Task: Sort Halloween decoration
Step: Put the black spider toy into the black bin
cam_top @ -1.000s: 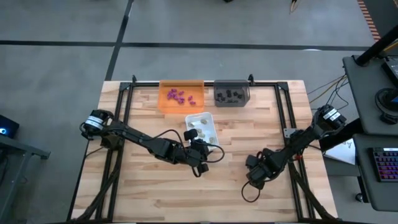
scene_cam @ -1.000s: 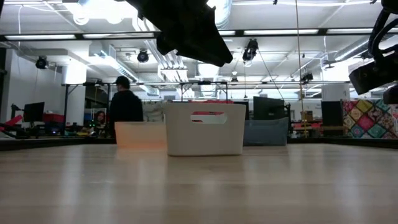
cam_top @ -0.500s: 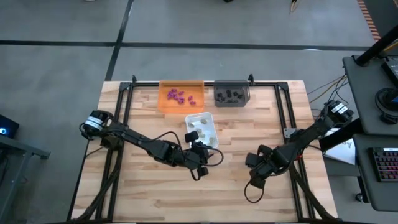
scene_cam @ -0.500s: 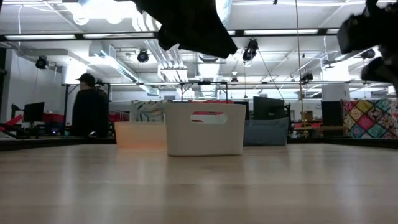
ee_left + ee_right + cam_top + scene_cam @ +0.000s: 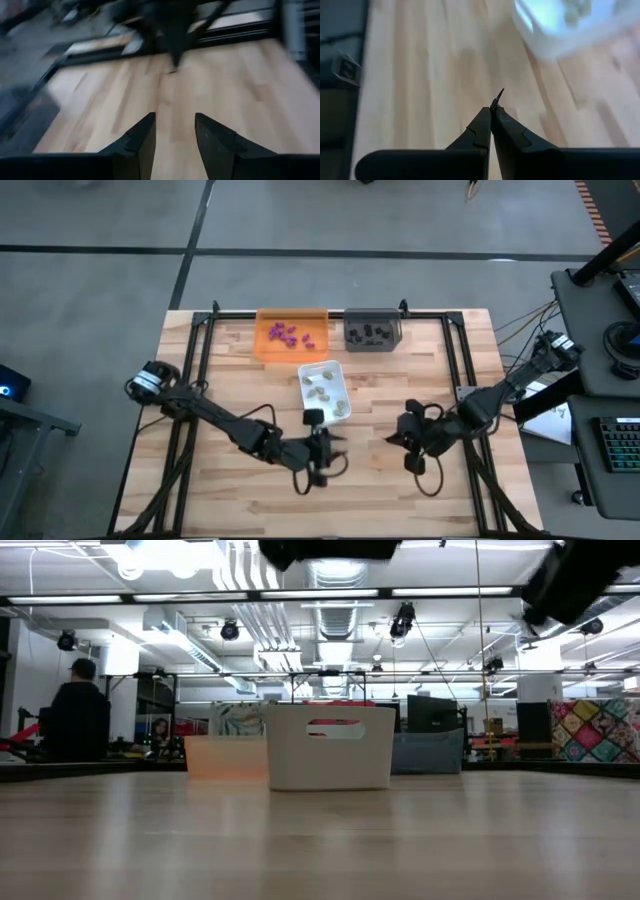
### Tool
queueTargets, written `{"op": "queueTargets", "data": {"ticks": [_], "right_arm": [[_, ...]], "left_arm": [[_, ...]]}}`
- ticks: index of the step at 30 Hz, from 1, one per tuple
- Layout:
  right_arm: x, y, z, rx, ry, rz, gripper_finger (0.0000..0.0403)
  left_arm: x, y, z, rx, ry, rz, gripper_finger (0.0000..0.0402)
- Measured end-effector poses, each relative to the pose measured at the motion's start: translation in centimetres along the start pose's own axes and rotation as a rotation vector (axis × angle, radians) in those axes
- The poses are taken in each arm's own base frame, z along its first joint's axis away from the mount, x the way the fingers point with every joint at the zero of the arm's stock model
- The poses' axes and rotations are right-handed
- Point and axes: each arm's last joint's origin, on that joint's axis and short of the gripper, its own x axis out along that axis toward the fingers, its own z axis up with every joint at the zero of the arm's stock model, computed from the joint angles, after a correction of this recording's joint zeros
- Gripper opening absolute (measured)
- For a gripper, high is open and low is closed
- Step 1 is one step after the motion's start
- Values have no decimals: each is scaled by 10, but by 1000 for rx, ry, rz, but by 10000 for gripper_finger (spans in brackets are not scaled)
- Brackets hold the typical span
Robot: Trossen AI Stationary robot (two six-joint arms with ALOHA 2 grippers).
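Both arms (image 5: pixel 318 448) nearer the front edge

Purple pieces (image 5: pixel 290 335), black pieces (image 5: pixel 371 333) and beige pieces (image 5: pixel 325 392) lie sorted apart.

Two dark jointed arms, black looping cables, silver-capped base joints, tapered black wedge-shaped fingers (image 5: pixel 143 135)

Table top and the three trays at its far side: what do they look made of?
The pale wooden table top looks like butcher-block wood: jointed strips with grain, low sheen. The translucent orange tray and the smoky grey tray look like see-through plastic, since their contents show through the walls. The opaque white tray seems to be smooth plastic too.
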Motion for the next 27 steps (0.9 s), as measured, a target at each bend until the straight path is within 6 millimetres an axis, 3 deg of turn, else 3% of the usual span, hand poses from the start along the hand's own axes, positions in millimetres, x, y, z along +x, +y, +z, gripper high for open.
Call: {"op": "queueTargets", "data": {"ticks": [6, 13, 19, 27], "right_arm": [[-6, -6, 25, -89, -185, 67, 8], [-1, -34, 51, -137, -240, 26, 8], [0, -71, 75, -138, -249, -3, 8], [-4, -144, 99, -68, -265, -66, 8]], "left_arm": [[-13, -22, 11, 170, -132, -201, 118], [-14, -23, 1, 184, -214, -216, 118], [-22, -15, -16, 93, -293, -203, 118], [-30, -3, -35, 32, -301, -90, 118]]}}
